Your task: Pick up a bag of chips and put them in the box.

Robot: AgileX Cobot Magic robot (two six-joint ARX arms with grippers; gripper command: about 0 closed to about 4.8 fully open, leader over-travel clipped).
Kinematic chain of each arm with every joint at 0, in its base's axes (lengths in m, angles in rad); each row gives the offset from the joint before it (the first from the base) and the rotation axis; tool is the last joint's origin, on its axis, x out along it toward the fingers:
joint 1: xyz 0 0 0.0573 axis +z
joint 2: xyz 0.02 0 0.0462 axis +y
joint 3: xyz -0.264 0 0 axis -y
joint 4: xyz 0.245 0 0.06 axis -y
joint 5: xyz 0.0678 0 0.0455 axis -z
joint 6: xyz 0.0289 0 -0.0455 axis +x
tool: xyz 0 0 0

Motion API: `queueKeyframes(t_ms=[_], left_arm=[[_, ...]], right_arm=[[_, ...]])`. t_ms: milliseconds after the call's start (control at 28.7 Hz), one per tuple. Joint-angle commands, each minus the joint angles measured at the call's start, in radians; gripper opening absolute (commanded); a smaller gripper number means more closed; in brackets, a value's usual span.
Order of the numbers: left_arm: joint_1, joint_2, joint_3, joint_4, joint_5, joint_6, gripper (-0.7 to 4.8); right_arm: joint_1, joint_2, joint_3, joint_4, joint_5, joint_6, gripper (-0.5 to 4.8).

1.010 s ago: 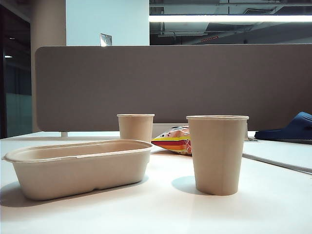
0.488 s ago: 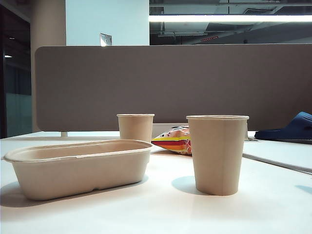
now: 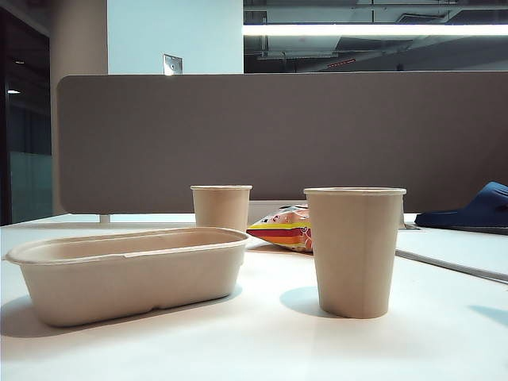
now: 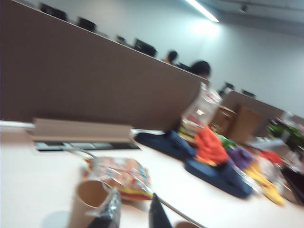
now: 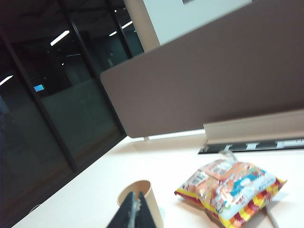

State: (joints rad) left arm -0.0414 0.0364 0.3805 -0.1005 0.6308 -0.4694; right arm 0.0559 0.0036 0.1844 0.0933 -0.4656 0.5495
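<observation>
Left gripper [image 4: 134, 216] slightly open, empty | right gripper [image 5: 134, 214] pressed together, empty | bag of chips [image 3: 279, 229] on table [image 3: 262, 341] behind box [image 3: 127, 273]

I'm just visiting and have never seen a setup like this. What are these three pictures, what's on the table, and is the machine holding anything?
This is a two-armed robot, each arm ending in a two-finger gripper. One picture comes from a fixed camera low at the table, where neither arm shows; the other two come from cameras on the wrists. On the white table stand a long shallow box and two paper cups. Behind them lies the bag of chips. Beyond is a brown partition. The left gripper and the right gripper peek in at the edge of their own views, the left slightly open, the right shut, both empty, above the table.
</observation>
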Motion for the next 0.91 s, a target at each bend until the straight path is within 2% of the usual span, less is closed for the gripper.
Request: queueKeyframes(t_ms=[35, 174, 383, 488, 697, 906], left_arm=[[-0.002, 0.056, 0.078, -0.043, 0.099, 0.005, 0.84], [-0.002, 0.146, 0.19, -0.087, 0.17, 0.062, 0.85], [-0.002, 0.276, 0.361, -0.175, 0.176, 0.212, 0.86], [-0.002, 0.33, 0.426, -0.193, 0.175, 0.256, 0.88], [-0.002, 0.444, 0.51, -0.198, 0.212, 0.262, 0.88], [-0.003, 0.542, 0.518, -0.192, 0.196, 0.285, 0.88]], right_arm=[[0.002, 0.002, 0.069, -0.102, 0.022, -0.059, -0.09], [0.002, 0.044, 0.167, -0.225, 0.047, -0.141, -0.09], [0.002, 0.205, 0.311, -0.319, 0.048, -0.169, -0.09], [0.002, 0.307, 0.385, -0.342, 0.043, -0.181, -0.09], [0.003, 0.521, 0.517, -0.351, 0.006, -0.192, -0.09], [0.006, 0.711, 0.604, -0.351, -0.044, -0.218, -0.09]])
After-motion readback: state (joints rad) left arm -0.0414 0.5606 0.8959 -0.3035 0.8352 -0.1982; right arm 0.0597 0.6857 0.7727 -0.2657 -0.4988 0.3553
